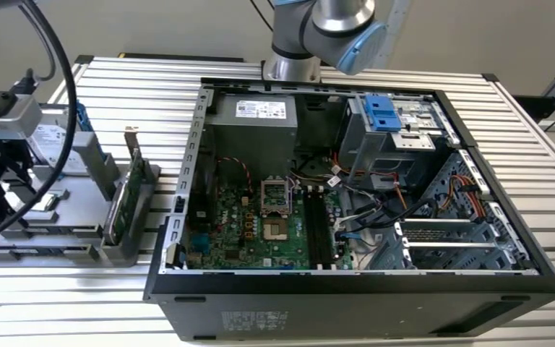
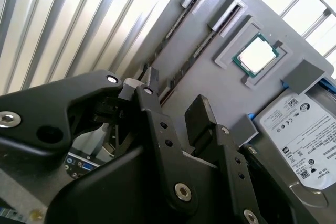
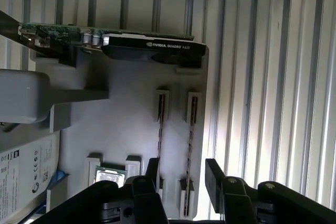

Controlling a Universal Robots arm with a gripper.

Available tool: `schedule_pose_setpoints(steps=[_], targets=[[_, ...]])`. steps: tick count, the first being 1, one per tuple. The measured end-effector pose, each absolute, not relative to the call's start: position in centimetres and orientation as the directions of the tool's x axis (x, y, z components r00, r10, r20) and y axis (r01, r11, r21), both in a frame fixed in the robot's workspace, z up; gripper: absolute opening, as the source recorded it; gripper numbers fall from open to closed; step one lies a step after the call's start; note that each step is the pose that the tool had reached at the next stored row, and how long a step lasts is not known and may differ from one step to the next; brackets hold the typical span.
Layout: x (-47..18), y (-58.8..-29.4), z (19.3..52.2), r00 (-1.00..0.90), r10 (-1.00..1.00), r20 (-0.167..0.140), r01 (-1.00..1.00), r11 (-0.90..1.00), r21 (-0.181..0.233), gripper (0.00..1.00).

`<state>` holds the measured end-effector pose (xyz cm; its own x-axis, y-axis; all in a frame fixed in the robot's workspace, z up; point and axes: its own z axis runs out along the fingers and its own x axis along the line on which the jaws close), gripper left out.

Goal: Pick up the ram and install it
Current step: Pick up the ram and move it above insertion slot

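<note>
Gripper [image 3: 182,167] poised open and empty over the grey holder tray [image 3: 126,114] – the ram [image 3: 190,135] stands on edge in the slot nearest the tray's long edge, a second stick [image 3: 160,129] just beside it

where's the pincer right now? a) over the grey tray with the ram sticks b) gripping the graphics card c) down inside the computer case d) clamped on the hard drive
A: in the first wrist view the open pincer hangs empty above the grey tray, with a ram stick in line with its gap.
</note>
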<state>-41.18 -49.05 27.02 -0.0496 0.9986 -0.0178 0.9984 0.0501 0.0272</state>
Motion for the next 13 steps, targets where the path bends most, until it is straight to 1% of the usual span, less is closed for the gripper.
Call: schedule_pose_setpoints(steps=[13], targets=[[-41.18, -49.02, 26.10, -0.050, 0.999, -0.018, 0.998, 0.050, 0.027, 1.00]])
